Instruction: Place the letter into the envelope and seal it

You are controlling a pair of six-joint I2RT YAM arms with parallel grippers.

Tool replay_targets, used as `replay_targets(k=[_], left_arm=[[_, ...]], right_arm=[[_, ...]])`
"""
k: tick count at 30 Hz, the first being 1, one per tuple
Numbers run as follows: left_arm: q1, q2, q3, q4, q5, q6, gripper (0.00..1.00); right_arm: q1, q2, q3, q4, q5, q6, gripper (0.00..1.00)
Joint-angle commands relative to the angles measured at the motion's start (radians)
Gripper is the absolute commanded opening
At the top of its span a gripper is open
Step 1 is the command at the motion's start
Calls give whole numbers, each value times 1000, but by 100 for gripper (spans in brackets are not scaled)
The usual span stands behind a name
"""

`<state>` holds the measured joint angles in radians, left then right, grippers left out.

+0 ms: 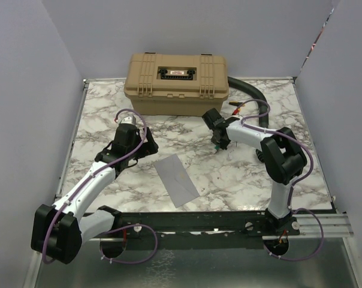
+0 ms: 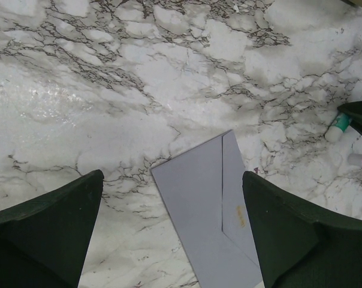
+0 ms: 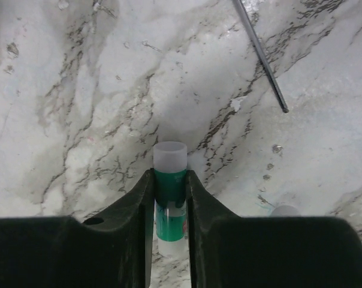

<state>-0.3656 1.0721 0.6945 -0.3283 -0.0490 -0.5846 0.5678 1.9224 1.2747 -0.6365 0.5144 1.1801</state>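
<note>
The grey envelope [image 1: 176,179] lies flat on the marble table, its flap seam facing up; in the left wrist view the envelope [image 2: 205,210] fills the space between the fingers. My left gripper [image 1: 147,144] [image 2: 172,180] hovers open over the envelope's far corner, holding nothing. To the right, my right gripper [image 1: 219,143] [image 3: 170,180] is shut on a green glue stick [image 3: 170,174] with a clear uncapped top, lying on the table; the glue stick [image 2: 338,125] also shows in the left wrist view. The letter is not in view.
A tan hard case [image 1: 176,83] sits at the back centre, with a black hose [image 1: 253,96] curving beside it. A small white cap [image 2: 356,159] [image 3: 284,210] lies near the glue stick. A thin metal rod [image 3: 262,54] lies beyond the right gripper.
</note>
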Motion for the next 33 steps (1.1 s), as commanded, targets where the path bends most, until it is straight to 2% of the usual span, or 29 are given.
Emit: replay_targets(k=[1,4,8,11,14,20,22,25,29,33], left_arm=[[5,13,-6,36,47,5,99],[5,17,-7,68,149,7,99],[5,15,-16,160,328,11,99],[0,8,-32,288,518,-32,99],[-17,16,-54,459,621,-123,99],[-107,52,-74,750,666,-292,99],[-152,66,-56,788,664,-307,99],[-183,72,-40,814,645,-318,99],[-196,76,-40,856,635,-341,88],[-205,95,-43,903,641,-390,63]], right_arm=[[-5,-21,-31,76,-71,-52,14],[-5,-63,-59,133,-106,-112,4],[-4,-212,-185,305,-188,-200,1],[-3,-365,-311,518,-338,-275,1],[0,-485,-419,723,-555,-324,1],[26,-643,-526,1016,-807,-305,1],[30,-672,-542,1091,-860,-288,1],[34,-687,-530,1112,-914,-283,1],[37,-697,-530,1123,-959,-263,1],[38,-711,-548,1140,-976,-244,1]])
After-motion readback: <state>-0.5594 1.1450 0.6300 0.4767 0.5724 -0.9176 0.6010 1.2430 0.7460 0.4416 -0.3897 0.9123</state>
